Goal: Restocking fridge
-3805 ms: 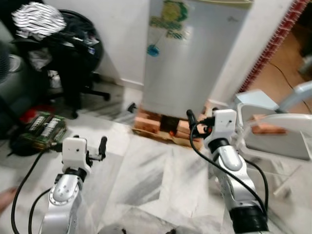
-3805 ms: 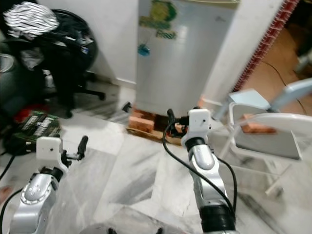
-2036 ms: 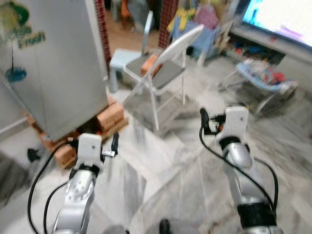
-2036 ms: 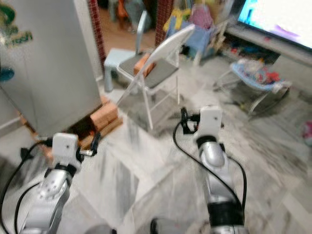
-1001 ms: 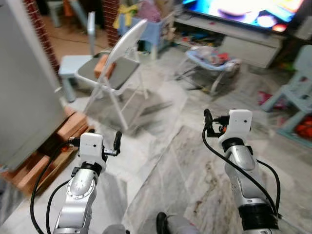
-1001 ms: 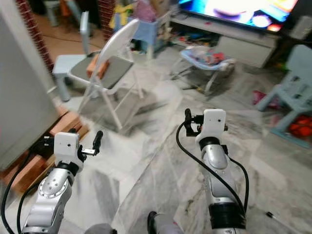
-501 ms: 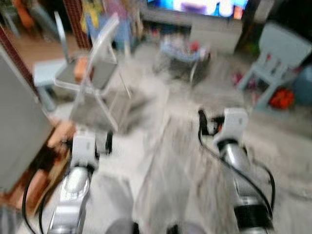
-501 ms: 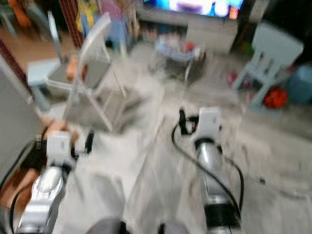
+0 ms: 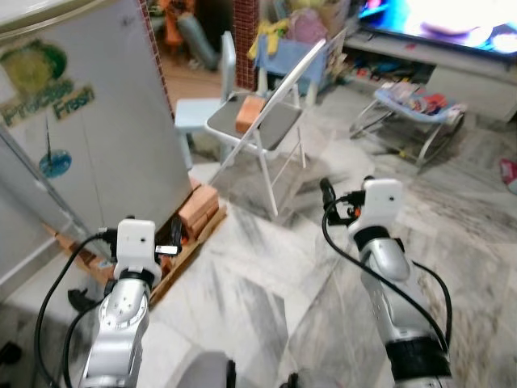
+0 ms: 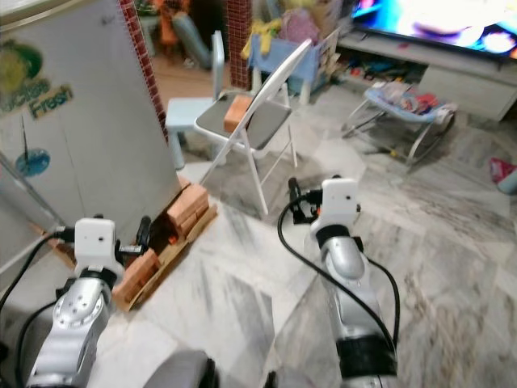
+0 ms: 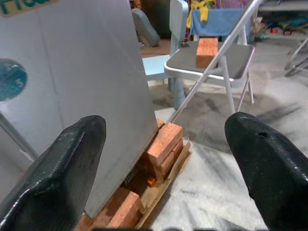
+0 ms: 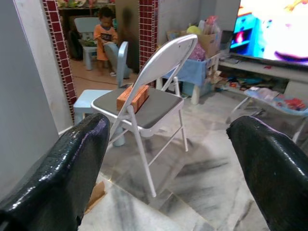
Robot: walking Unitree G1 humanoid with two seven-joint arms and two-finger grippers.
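Marble floor (image 9: pixel 266 267), fridge (image 9: pixel 89 137) — left gripper (image 11: pixel 168 159) spread

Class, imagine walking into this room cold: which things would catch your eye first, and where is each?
A tall grey fridge stands on the left, propped on bricks and a wooden pallet. Beside it is a white folding chair with a single brick on its seat. Both open grippers, left and right, hang empty in the foreground.

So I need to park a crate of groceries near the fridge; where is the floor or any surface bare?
Bare marble floor lies between the brick-and-plank base under the fridge and the folding chair. The chair seat is mostly free beside one brick. Toward the TV it is crowded: a baby bouncer and clutter.
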